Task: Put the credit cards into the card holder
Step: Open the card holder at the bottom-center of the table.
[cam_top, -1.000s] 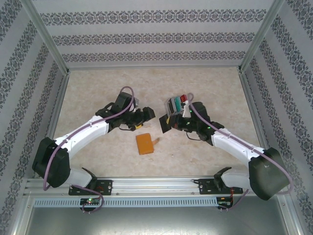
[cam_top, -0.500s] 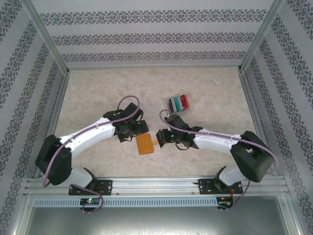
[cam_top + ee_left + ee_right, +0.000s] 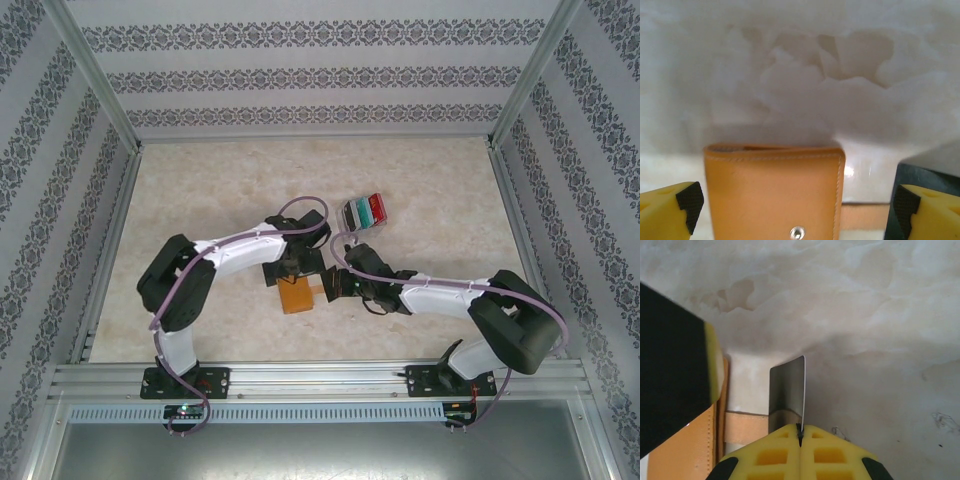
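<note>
The card holder [image 3: 296, 297] is a closed orange-tan wallet lying flat on the table, its snap stud [image 3: 797, 232] facing up and a tan strap [image 3: 745, 425] sticking out on its right. My left gripper [image 3: 796, 201] is open and low over the card holder [image 3: 772, 192], one finger on each side of it. My right gripper [image 3: 800, 430] is shut on a dark credit card [image 3: 787, 390] held on edge just right of the strap. The other credit cards [image 3: 364, 211] lie stacked behind, red and teal showing.
Patterned walls and metal posts [image 3: 520, 90] close in the marbled tabletop [image 3: 220, 180]. Both grippers crowd together at the wallet [image 3: 335, 283]. The left gripper's black-and-yellow finger [image 3: 675, 385] stands close to the held card.
The left arm came down over the wallet while its jaws opened wider. The right gripper lowered the dark card at the wallet's right side.
</note>
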`<action>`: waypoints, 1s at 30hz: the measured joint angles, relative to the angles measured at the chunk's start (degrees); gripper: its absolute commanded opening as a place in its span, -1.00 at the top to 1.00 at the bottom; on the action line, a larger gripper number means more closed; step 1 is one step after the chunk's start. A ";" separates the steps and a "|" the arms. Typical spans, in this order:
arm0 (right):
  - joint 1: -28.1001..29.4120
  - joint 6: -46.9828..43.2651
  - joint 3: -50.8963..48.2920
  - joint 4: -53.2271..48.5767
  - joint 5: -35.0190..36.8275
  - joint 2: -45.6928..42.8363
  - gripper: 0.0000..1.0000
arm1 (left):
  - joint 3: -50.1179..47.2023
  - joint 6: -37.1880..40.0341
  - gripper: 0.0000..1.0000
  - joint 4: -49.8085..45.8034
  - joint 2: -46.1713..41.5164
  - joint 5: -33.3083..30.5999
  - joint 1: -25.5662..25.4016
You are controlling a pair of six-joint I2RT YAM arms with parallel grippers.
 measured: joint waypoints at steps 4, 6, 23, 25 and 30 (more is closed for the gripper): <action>0.00 1.25 -1.38 1.70 1.14 -0.35 1.00 | 1.53 -0.72 -0.85 -1.46 2.54 -0.59 -0.39; 0.00 1.44 -1.60 1.99 1.27 -0.39 1.00 | 1.97 -0.79 -0.81 -2.38 3.41 -1.01 -0.39; 0.00 2.78 -1.60 2.93 1.86 0.48 1.00 | 5.38 0.70 -0.28 -8.00 5.03 -1.62 -0.50; 0.00 2.82 -1.60 2.95 1.90 0.55 1.00 | 5.38 0.81 -0.28 -8.00 4.87 -1.62 -0.50; 0.00 3.26 -1.60 2.91 2.56 0.55 1.00 | 4.68 1.20 -0.19 -8.92 1.29 -1.66 -0.50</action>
